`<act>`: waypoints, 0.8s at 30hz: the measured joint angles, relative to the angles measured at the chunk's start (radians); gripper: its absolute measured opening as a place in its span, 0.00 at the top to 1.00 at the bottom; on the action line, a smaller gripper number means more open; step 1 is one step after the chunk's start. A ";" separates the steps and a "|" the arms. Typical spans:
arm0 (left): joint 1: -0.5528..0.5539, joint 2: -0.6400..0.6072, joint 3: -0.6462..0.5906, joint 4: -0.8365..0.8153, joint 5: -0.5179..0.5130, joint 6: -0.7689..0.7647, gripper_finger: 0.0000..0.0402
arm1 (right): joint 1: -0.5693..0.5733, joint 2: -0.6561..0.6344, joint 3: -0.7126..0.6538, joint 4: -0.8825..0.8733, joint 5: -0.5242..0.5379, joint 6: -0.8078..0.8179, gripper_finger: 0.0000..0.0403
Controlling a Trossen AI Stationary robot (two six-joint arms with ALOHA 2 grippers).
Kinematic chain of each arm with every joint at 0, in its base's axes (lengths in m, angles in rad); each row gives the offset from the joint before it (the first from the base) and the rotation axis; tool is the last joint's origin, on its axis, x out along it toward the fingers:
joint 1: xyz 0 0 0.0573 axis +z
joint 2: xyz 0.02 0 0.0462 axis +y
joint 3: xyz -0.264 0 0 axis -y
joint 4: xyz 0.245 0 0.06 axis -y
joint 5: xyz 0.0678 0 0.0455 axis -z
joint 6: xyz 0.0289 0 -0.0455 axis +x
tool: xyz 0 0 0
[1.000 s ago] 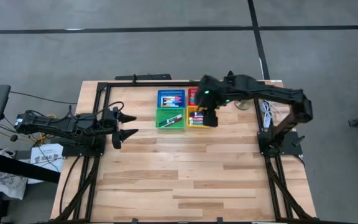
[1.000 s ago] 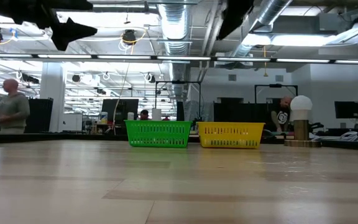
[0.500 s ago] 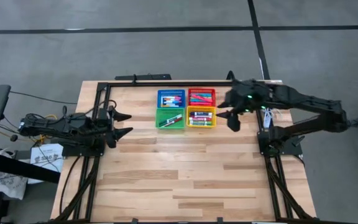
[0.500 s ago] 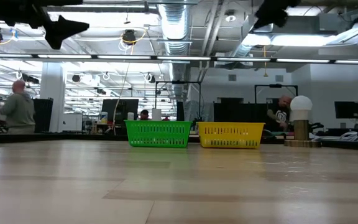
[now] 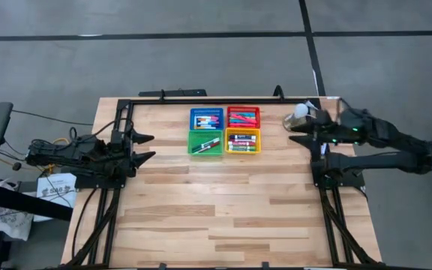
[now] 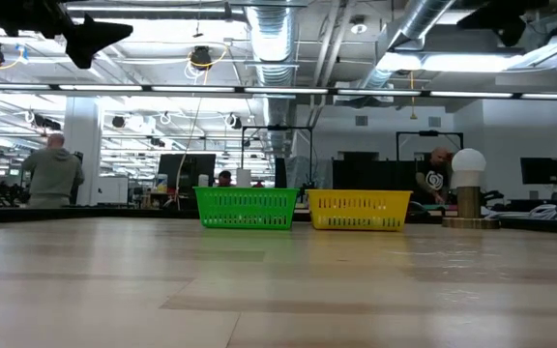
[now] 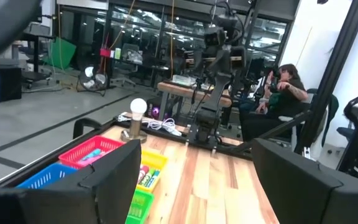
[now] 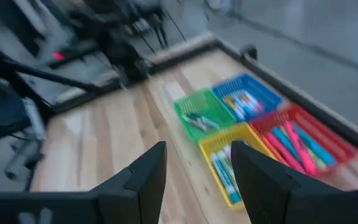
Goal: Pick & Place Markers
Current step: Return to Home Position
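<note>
Counting 2 hands, 4 square mesh baskets, 1 globe lamp. Not getting an exact count on the markers (image 5: pixel 240 142): too small and overlapping.

Going left to right:
- Finding the left hand (image 5: pixel 150 146) hovering high over the left edge of the bench (image 5: pixel 223 210), fingers spread wide, released, carrying nothing. Seeing only bare planks between it and the baskets, which sit well apart from it.
- Reading the baskets as a tight 2x2 block at the bench's rear middle: blue basket (image 5: pixel 191 118) rear left, green basket (image 5: pixel 201 136) front left, red basket (image 5: pixel 258 117) rear right, yellow basket (image 5: pixel 259 141) front right.
- Spotting markers lying flat in all four: several each in blue, red and yellow, clearly fewer in green.
- Finding the right hand (image 5: pixel 294 129) raised near the bench's rear right corner, fingers pointing toward the baskets, parted, empty. Placing the yellow basket's markers nearest it, but apart, with bare planks between.
- Placing the globe lamp (image 5: pixel 300 112) just beside that hand, on its rear side.

In the low view, seeing only the green and yellow baskets, with people (image 6: pixel 54 172) in the room beyond.
</note>
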 joint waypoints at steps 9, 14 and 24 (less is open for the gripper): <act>0.000 0.000 0.000 0.000 0.000 0.005 0.24 | 0.091 -0.383 -0.242 0.317 -0.099 -0.046 0.58; 0.000 0.000 0.000 0.007 0.000 0.019 0.24 | 0.119 -0.516 -0.351 0.375 -0.092 -0.048 0.58; 0.000 0.013 0.000 0.030 0.000 0.068 0.24 | 0.124 -0.501 -0.473 0.483 -0.090 -0.064 0.57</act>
